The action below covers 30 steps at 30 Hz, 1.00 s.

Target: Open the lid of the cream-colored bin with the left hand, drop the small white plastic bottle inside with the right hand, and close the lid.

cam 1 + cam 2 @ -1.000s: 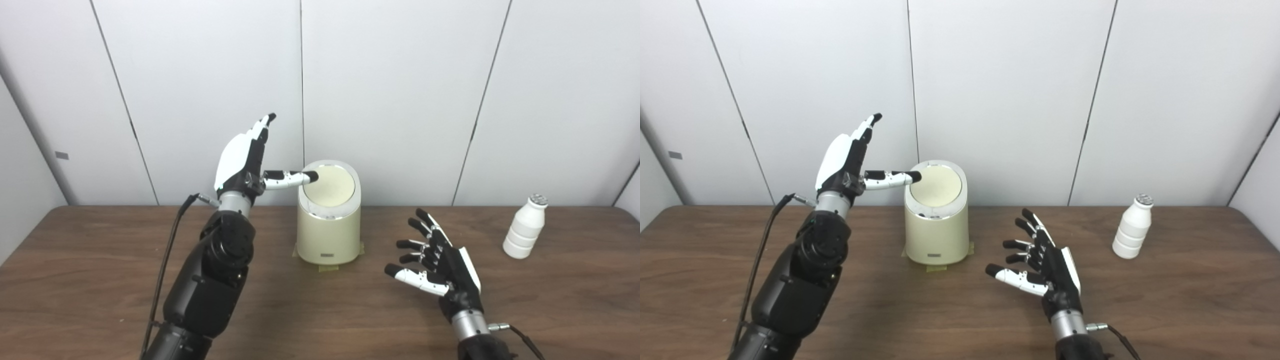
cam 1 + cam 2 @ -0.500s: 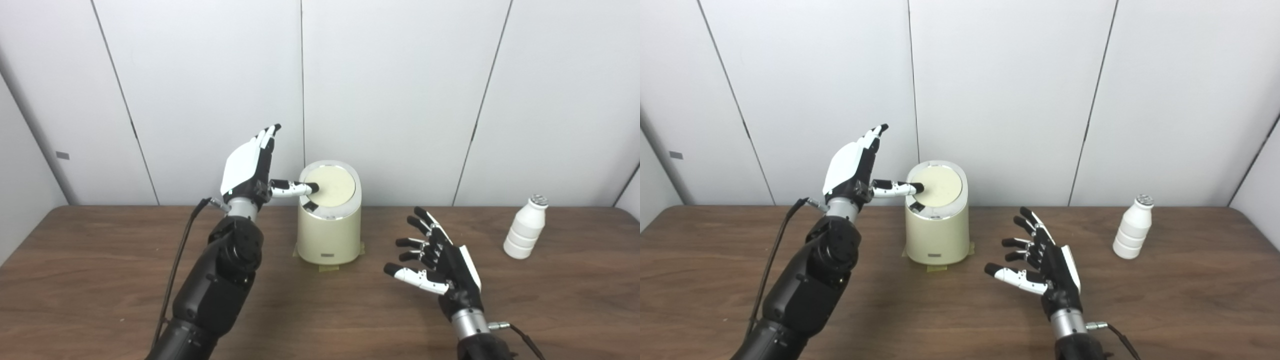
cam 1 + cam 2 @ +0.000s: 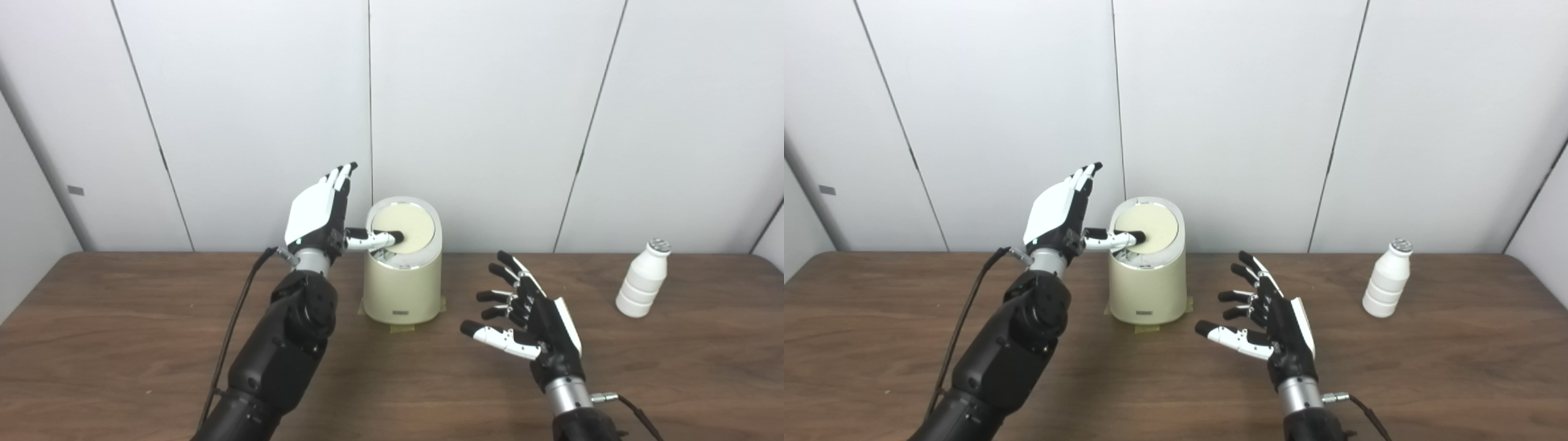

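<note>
The cream-colored bin (image 3: 402, 288) stands at the table's back middle, its round lid (image 3: 409, 221) tilted toward me. My left hand (image 3: 318, 215) is open beside the bin's left rim, fingers pointing up, with its thumb (image 3: 375, 238) reaching over the lid's front left edge and touching it. A dark reflection shows under the thumb. The small white plastic bottle (image 3: 642, 278) stands upright at the far right. My right hand (image 3: 531, 317) is open and empty, fingers spread, hovering over the table right of the bin and well left of the bottle.
The brown wooden table (image 3: 122, 343) stretches across the view, with white wall panels (image 3: 490, 110) close behind the bin. Tape patches (image 3: 401, 328) hold the bin's base. A black cable (image 3: 236, 331) hangs along my left arm.
My left hand has moved right and down, its thumb sliding further onto the lid's front left edge. My right hand has drifted slightly left and up. The bottle has stayed put.
</note>
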Motion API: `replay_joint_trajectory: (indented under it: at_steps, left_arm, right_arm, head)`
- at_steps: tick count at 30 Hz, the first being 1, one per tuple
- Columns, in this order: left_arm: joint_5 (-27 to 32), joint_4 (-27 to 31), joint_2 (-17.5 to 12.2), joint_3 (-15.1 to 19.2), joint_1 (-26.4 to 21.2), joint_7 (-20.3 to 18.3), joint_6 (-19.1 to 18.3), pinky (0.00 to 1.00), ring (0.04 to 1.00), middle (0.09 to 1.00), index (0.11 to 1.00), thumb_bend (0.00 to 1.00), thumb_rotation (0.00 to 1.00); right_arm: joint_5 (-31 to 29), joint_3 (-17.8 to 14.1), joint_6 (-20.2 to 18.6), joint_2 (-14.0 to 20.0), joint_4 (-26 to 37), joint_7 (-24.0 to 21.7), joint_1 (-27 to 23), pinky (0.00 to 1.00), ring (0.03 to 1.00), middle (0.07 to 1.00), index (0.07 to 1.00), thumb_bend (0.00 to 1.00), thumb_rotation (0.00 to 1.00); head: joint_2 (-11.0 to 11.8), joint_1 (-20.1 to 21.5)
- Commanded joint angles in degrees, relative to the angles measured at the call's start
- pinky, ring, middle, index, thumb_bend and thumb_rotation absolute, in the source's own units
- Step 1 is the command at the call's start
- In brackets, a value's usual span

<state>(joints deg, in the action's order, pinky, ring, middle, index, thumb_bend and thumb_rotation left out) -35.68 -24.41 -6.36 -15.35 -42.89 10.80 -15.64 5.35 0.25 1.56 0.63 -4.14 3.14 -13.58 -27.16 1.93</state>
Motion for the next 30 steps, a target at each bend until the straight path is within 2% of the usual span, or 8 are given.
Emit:
replay_joint_trajectory:
  at_steps: [1, 8, 12, 15, 20, 22, 27, 30]
  left_arm:
    - [-0.5, 0.2, 0.4, 0.0, -4.0, 1.5, 1.8, 0.97, 1.000, 1.000, 1.000, 0.98, 0.31]
    - [-4.1, -2.4, 0.0, -2.2, -5.0, 2.8, 0.5, 0.94, 1.000, 1.000, 1.000, 0.97, 0.28]
    - [-10.7, -4.6, -1.1, -6.2, -5.8, 4.2, -2.9, 0.89, 1.000, 1.000, 1.000, 0.96, 0.23]
    - [-15.9, -5.2, -2.6, -10.1, -6.4, 2.7, -6.0, 0.94, 1.000, 1.000, 1.000, 0.96, 0.18]
    - [-24.1, -2.9, -6.1, -17.1, -7.4, -6.3, -10.3, 1.00, 1.000, 1.000, 1.000, 1.00, 0.13]
    - [-27.4, -1.5, -7.1, -18.6, -7.5, -9.9, -11.0, 1.00, 1.000, 1.000, 1.000, 1.00, 0.12]
    - [-33.8, 0.8, -7.9, -18.9, -6.9, -16.7, -11.2, 1.00, 1.000, 1.000, 1.000, 1.00, 0.14]
    - [-32.8, 2.5, -7.8, -17.1, -6.0, -16.0, -10.9, 1.00, 1.000, 1.000, 1.000, 1.00, 0.13]
  right_arm:
    - [0.2, 0.2, 0.6, -0.4, 2.1, 0.3, -1.6, 0.52, 0.662, 0.859, 0.883, 0.89, 0.19]
    - [1.3, 0.7, 0.3, -0.6, 3.2, 0.4, -1.1, 0.51, 0.647, 0.859, 0.880, 0.87, 0.19]
    - [1.9, 1.0, -0.5, -0.5, 4.3, 0.3, -0.7, 0.51, 0.649, 0.862, 0.882, 0.86, 0.21]
    - [1.5, 0.9, -0.8, -0.5, 4.7, 0.1, -0.5, 0.51, 0.647, 0.863, 0.881, 0.86, 0.19]
    - [1.0, 0.6, -1.0, -0.4, 4.7, 0.1, -0.7, 0.51, 0.645, 0.858, 0.877, 0.86, 0.19]
    - [0.8, 0.6, -1.2, -0.4, 4.6, 0.1, -0.8, 0.52, 0.646, 0.857, 0.876, 0.86, 0.19]
    - [0.6, 0.5, -1.0, -0.3, 4.1, 0.1, -1.0, 0.53, 0.648, 0.852, 0.873, 0.87, 0.20]
    - [1.1, 0.6, -1.1, -0.4, 4.3, 0.4, -1.0, 0.54, 0.650, 0.851, 0.872, 0.87, 0.20]
  head:
    - [-0.1, 0.1]
    - [-0.5, 0.4]
    - [-0.8, 0.4]
    - [-1.0, 0.2]
    - [-1.3, -0.2]
    - [-1.4, -0.2]
    - [-1.3, -0.4]
    - [-1.3, -0.6]
